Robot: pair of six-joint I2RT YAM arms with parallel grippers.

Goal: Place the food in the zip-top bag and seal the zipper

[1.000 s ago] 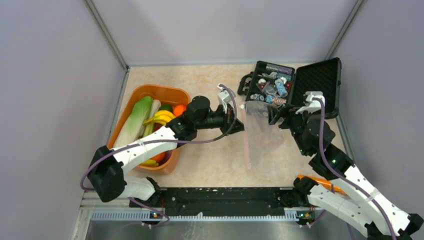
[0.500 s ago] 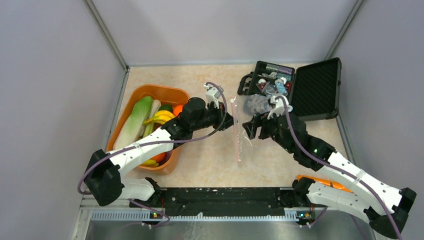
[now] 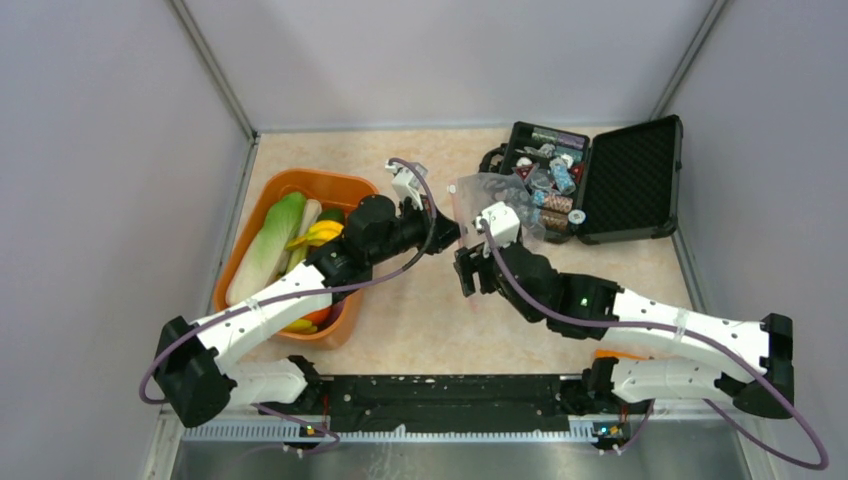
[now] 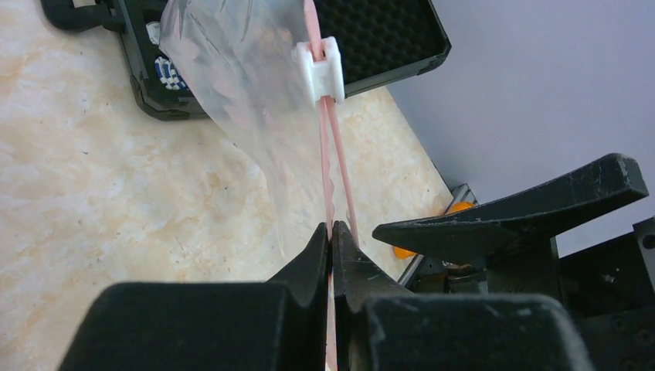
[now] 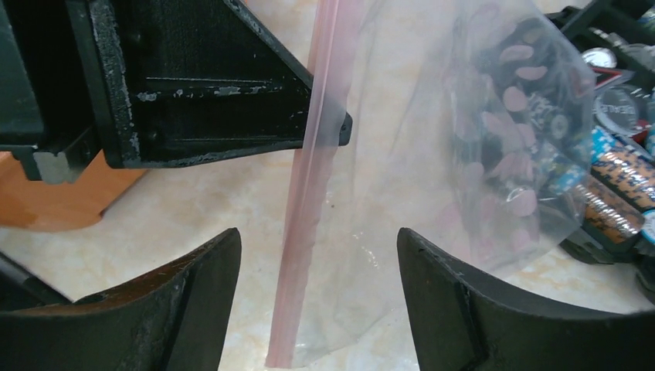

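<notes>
The food [image 3: 300, 240] lies in the orange tub [image 3: 345, 188] at the left of the overhead view. A long pale green leafy piece [image 3: 265, 250] lies along the tub's left side. Yellow bananas [image 3: 318, 236] sit beside it, partly under the left arm.

At the upper right, the black case [image 3: 640, 165] stands open. Its foam-lined lid is folded back to the right, and its tray holds small grey-blue chips and packets [image 3: 548, 178].

The zip-top bag [image 3: 490, 195] is held up off the table [image 3: 400, 320] in the middle of the frame, just left of the case. Its clear film is crumpled against the case's near corner.

In the left wrist view, the left gripper [image 4: 330, 232] has its fingers pressed together, pinching the pink zipper [image 4: 334, 154]. The strip runs up the frame from the fingertips to a white slider [image 4: 319, 69].

In the right wrist view, the right gripper [image 5: 317, 239] is spread wide. Its fingers stand on either side of the zipper's lower stretch, and neither touches it. The bag's film billows to the right of the strip, and the case's packets show behind it at the right edge.
</notes>
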